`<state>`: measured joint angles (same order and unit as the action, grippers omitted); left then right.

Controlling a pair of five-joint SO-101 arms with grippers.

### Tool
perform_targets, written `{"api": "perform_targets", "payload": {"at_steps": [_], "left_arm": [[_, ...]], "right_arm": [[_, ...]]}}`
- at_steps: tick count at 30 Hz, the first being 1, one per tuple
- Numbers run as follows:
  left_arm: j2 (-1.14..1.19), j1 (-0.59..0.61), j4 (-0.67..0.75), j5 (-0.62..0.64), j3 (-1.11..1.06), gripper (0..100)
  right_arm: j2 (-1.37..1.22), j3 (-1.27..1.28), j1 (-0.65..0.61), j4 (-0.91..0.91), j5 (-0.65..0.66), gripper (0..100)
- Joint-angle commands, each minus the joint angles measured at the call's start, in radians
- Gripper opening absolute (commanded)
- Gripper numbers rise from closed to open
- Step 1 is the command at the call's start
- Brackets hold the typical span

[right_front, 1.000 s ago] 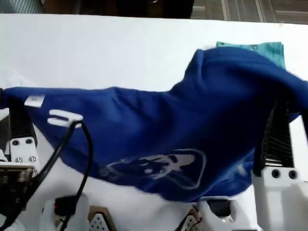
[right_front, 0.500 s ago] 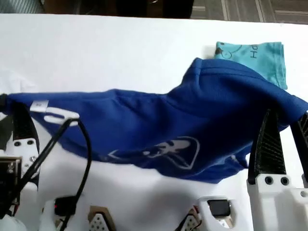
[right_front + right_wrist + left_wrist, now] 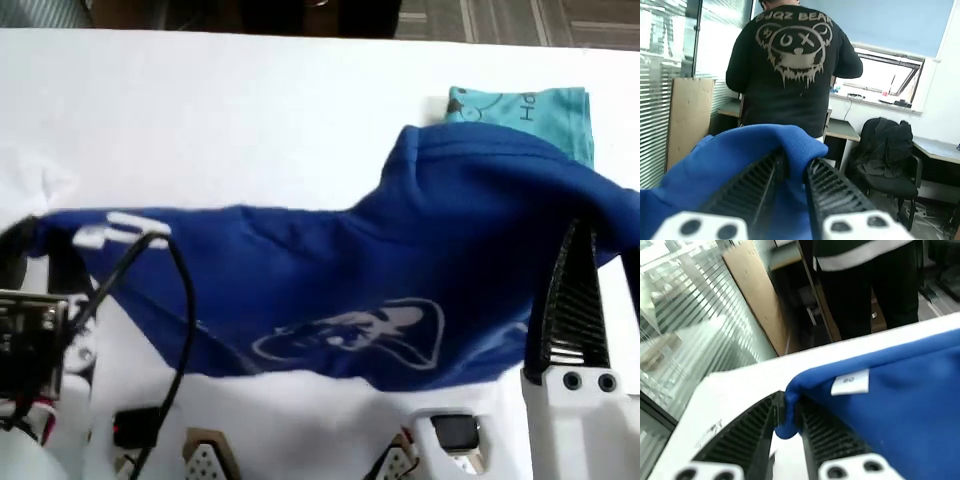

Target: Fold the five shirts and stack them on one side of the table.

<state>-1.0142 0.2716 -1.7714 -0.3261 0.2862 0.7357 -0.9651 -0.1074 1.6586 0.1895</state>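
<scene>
Blue shirt hangs stretched between the 2 end effectors, lifted off the white tabletop, with its long axis running side to side across the table. The left end effector is closed on a corner of the cloth, just beside a small white label. The right end effector is clamped on a bunched fold that humps up over its fingers.

In the high view the shirt's left end sits low by the left end effector. Its right part rises and bulges toward the far side of the table by the right end effector. From both pinch points the loose body of the shirt falls toward the arm bases, pale printed graphic facing up. Neither arm is nearer, since each holds 1 end. Laying the shirt flat likely turns on keeping that side-to-side line taut while the slack side comes down first.

1 folded teal shirt lies at the far right, on the right arm's side. The blue cloth overlaps its near edge in the high view, and I cannot tell whether they touch.

The high view gives the whole span and the sag. The wrist views give each pinch up close, with the cloth caught between the ribbed fingers.
</scene>
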Motion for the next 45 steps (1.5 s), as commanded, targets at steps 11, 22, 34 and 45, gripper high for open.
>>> {"api": "perform_targets", "payload": {"at_steps": [11, 22, 34, 45], "left_arm": [[-0.284, 0.002, 0.014, 0.006, -0.200, 2], [-0.292, 0.002, 0.021, 0.008, -0.104, 2], [-0.292, 0.000, 0.221, 0.006, -0.486, 2], [-0.282, -0.002, 0.531, 0.006, -0.835, 2]], "right_arm": [[0.099, 0.009, 0.007, -0.012, 0.002, 1.9], [0.107, 0.037, 0.002, 0.041, 0.002, 1.9], [0.033, 0.451, 0.001, -0.090, -0.008, 1.9], [0.024, 1.053, -0.001, -0.503, 0.002, 1.9]]}}
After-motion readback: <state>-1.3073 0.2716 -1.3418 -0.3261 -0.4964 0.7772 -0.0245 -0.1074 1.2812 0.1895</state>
